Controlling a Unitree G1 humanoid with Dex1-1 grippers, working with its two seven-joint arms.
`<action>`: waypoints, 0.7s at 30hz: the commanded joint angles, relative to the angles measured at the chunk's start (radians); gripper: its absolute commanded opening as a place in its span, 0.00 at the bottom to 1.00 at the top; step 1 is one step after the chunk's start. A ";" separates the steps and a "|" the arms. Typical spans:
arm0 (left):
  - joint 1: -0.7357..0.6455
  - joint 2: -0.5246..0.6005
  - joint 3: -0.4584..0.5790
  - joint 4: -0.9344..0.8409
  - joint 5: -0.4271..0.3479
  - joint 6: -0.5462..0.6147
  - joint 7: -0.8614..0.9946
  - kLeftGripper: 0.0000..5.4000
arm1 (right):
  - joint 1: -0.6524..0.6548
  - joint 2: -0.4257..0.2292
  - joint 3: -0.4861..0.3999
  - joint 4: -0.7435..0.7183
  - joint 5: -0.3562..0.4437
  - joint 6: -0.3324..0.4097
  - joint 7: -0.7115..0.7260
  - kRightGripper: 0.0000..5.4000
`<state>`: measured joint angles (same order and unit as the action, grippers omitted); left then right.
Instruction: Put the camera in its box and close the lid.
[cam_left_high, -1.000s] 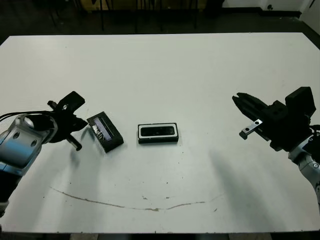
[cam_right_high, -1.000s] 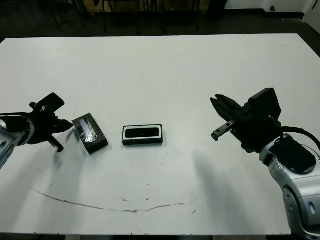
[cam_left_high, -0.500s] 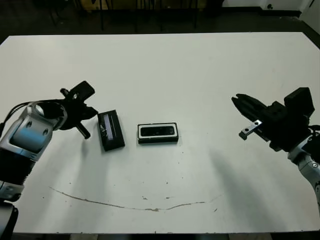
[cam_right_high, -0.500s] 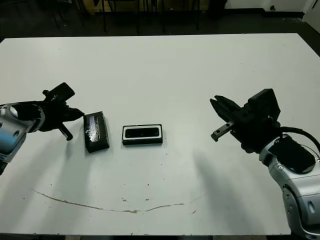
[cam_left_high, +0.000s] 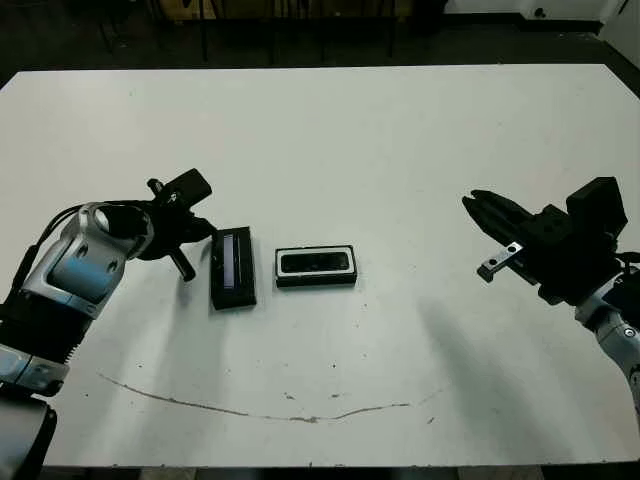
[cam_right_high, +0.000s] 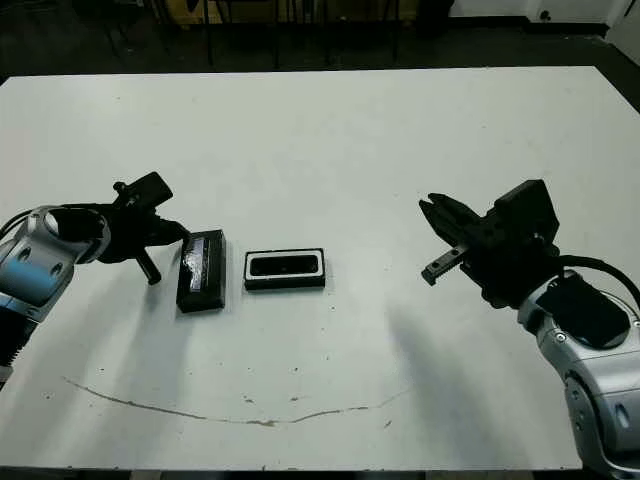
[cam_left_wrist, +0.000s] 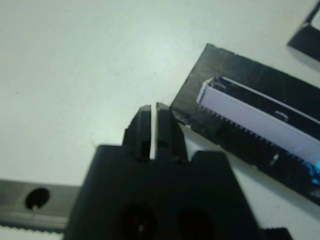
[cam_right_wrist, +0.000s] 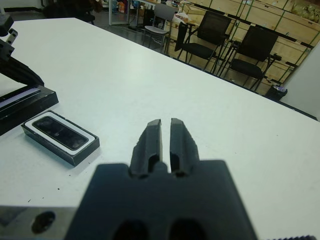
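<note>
The box, a shallow black tray with a white lining, lies near the table's middle, and the camera lies inside its hollow. Just to its left the lid lies flat, glossy panel up, its long side pointing toward me. My left gripper is shut with nothing held, its tips at the lid's far left corner; the left wrist view shows the shut fingers beside the lid. My right gripper hovers shut and empty well to the right of the box.
The white table stretches wide behind and to the right of the box. A thin brown mark runs along the front. Black chairs and cardboard boxes stand beyond the far edge.
My left gripper has moved right, pushing the lid closer to the box and turning it from slanted to nearly square with the box. The right arm has stayed put.
</note>
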<state>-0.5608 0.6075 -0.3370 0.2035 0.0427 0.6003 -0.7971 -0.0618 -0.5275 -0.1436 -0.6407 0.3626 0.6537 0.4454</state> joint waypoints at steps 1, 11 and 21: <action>-0.002 -0.011 -0.007 0.020 0.010 0.013 -0.016 0.00 | 0.018 -0.011 -0.004 0.003 0.004 0.009 0.003 0.00; -0.015 -0.033 0.004 0.029 0.003 0.016 -0.035 0.00 | 0.013 -0.013 0.002 0.009 -0.004 -0.001 0.003 0.00; 0.008 0.013 0.122 -0.013 -0.023 -0.014 -0.011 0.00 | 0.008 -0.007 0.004 0.018 0.001 -0.008 0.007 0.00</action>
<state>-0.5759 0.6014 -0.2350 0.2013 0.0251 0.5819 -0.8182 -0.0608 -0.5286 -0.1428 -0.6386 0.3623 0.6492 0.4462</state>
